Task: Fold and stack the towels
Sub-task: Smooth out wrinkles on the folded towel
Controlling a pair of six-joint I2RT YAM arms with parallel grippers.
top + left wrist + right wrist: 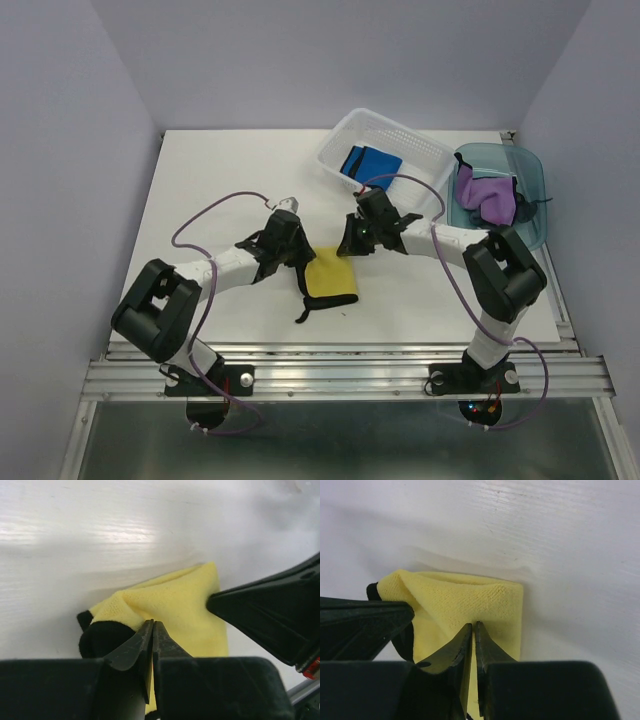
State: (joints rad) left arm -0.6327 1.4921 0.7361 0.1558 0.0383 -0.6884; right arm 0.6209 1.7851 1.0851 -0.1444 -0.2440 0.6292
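The yellow towel point(330, 272) lies folded on the white table between both grippers, with a black edge curling out at its near left point(312, 307). My left gripper point(300, 262) is shut on the towel's left side; its jaws pinch yellow cloth in the left wrist view point(152, 623). My right gripper point(349, 243) is shut on the towel's far right edge, seen in the right wrist view point(472, 625). The yellow towel shows in both wrist views point(185, 605) point(470, 600). A bright blue towel point(370, 163) lies in the basket. Purple point(485, 195) and dark slate point(527, 207) towels lie in the bin.
The white slotted basket point(420, 140) stands at the back, right of centre. The teal bin point(535, 170) stands at the back right near the table's edge. The two grippers are close together; each one's fingers show in the other's wrist view point(270, 615) point(365, 625).
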